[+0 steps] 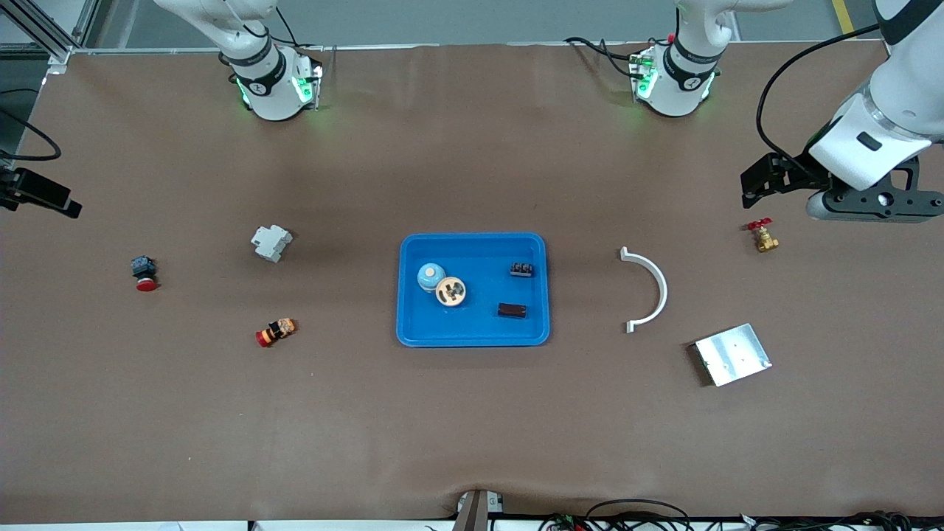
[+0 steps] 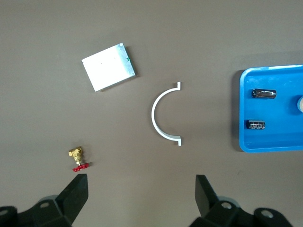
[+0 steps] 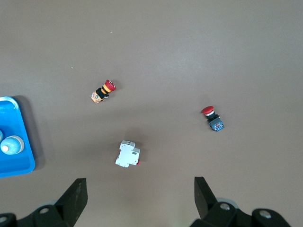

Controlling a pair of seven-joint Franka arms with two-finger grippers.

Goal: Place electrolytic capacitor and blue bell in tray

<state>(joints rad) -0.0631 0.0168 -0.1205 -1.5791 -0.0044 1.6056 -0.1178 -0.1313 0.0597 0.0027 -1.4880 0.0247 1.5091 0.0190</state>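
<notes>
Front view: shallow bright-blue plastic tray [image 1: 473, 247] mid-surface, already holding pale-blue domed bell [image 1: 429, 276] and dark cylindrical electrolytic capacitor [image 1: 512, 310]; left gripper [image 1: 774, 181] over the surface's left-arm end. Left wrist view: jaws spread wide, empty, above small brass valve [image 2: 77, 158]. Right wrist view: right gripper [image 3: 137, 198] likewise agape, nothing held. Best parked clear, tray undisturbed.

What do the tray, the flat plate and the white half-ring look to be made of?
Tray: likely plastic, bright blue, smooth, with a moulded rim and rounded corners. Plate: looks like metal, silver, with a dull sheen. Half-ring: probably plastic, plain matte white; the look leaves it open.
</notes>
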